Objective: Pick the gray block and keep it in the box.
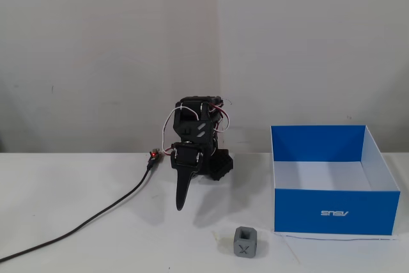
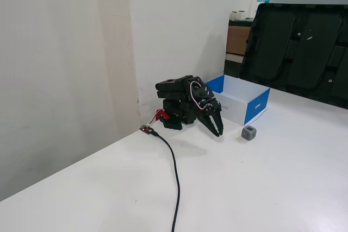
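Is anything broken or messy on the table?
Nothing stands out. The gray block sits upright on the table beside the empty box, and the gripper hangs folded near the arm's base.

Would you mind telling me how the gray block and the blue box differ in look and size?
The gray block is a small cube, while the box is a far larger open tray. The block is plain gray with an X mark on its front; the box has bright blue walls, a white inside and a white logo. Both rest apart on the white table.
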